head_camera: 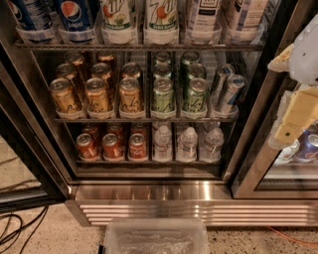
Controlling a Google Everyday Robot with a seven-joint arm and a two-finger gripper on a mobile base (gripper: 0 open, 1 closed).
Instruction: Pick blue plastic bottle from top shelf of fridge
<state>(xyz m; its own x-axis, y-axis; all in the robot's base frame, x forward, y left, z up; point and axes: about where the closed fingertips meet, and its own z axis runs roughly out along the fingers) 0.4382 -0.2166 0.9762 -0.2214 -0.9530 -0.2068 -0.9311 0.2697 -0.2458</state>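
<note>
The fridge stands open in front of me, with a dark frame and a steel ribbed base. The top shelf runs along the upper edge of the view as a wire rack with clear cups. On it, at the right, stands a bottle with a white-and-dark label; only its lower part shows and its cap is cut off. A similar bottle of pale brown drink stands beside it. My gripper hangs at the right, in front of the neighbouring glass door, below and right of that shelf and empty.
Blue Pepsi bottles and 7UP bottles fill the left of the top shelf. Gold cans and green cans sit one rack lower, red cans and water bottles below. A clear bin and cables lie on the floor.
</note>
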